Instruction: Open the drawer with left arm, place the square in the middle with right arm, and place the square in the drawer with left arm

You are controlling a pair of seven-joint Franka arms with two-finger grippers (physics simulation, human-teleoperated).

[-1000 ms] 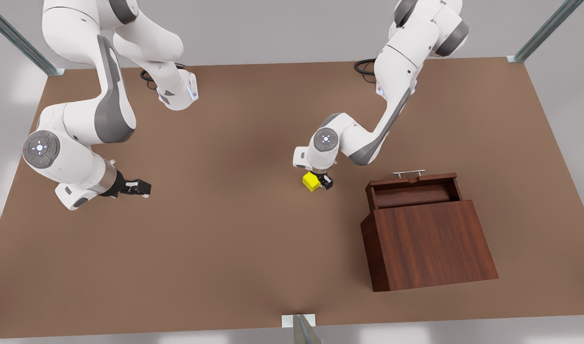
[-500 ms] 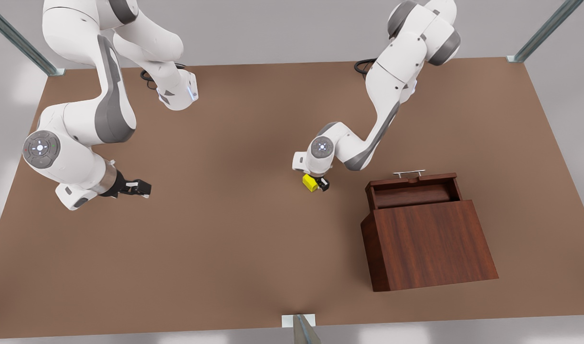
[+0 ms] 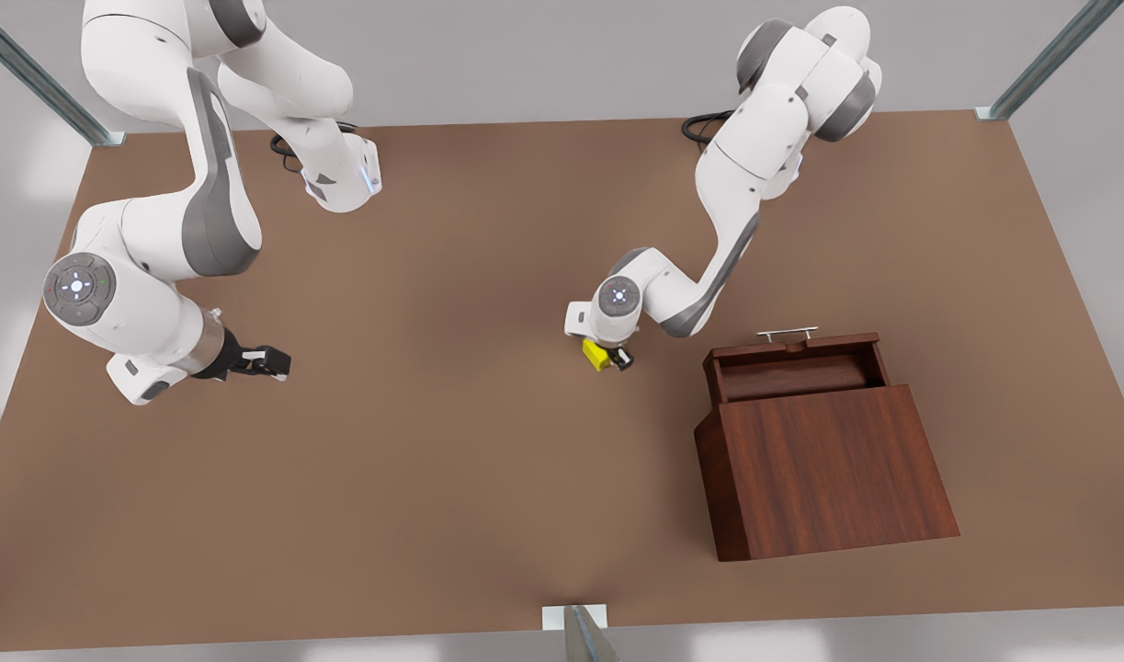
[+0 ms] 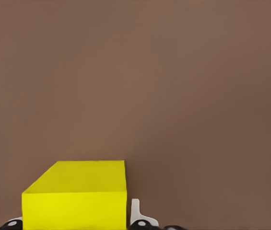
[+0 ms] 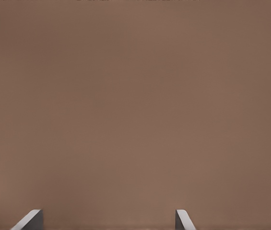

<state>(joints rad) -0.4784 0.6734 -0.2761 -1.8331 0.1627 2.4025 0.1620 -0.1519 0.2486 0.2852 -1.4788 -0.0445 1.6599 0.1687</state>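
Left gripper (image 3: pixel 611 357) is clamped on the square (image 3: pixel 598 354) at mid-table (image 3: pixel 451 441), near the open drawer (image 3: pixel 794 370) of the cabinet (image 3: pixel 828 473); bare tabletop lies between them. Right gripper (image 3: pixel 266 360) waits, fingers (image 5: pixel 182 219) apart, well away on the front view's left.

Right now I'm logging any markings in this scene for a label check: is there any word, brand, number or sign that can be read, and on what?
None can be read: no text on the cabinet, its open drawer, the yellow square or the table.
The arm joint caps carry small light marks and coloured dots, too small to read as signs.
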